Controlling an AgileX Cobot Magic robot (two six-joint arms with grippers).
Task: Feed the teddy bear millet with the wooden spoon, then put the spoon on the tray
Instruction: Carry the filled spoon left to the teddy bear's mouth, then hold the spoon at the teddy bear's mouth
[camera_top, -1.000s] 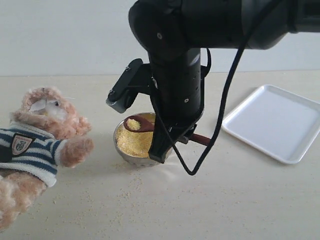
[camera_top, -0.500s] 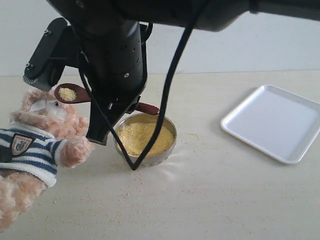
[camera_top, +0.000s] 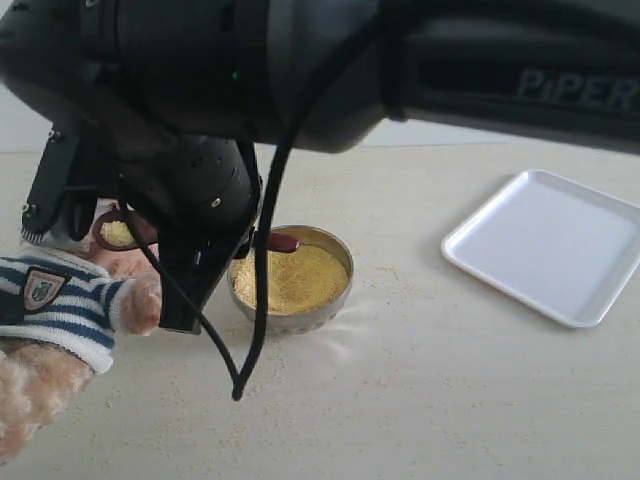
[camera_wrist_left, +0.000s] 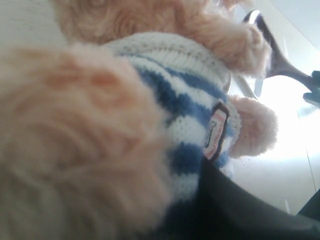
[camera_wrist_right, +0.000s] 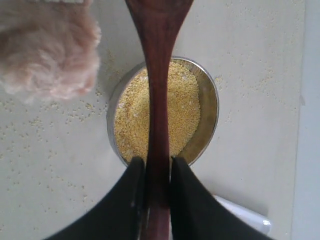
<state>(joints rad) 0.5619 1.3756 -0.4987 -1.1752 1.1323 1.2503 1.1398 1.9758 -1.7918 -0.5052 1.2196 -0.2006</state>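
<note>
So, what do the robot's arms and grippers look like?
The right arm is glossy black, rounded, with grey PiPER lettering and a loose black cable. The right gripper has two black tapered fingers. Of the left arm only a dark part shows.

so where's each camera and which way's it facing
exterior: raised above the table, looking down at a slant at teddy bear, millet bowl, tray; right arm overhead.
left wrist: pressed against the bear's shirt; dark arm part shows.
right wrist: gripper clamps the wooden spoon; looks down it onto the bowl.
shared: exterior and right wrist both show bowl, spoon.
</note>
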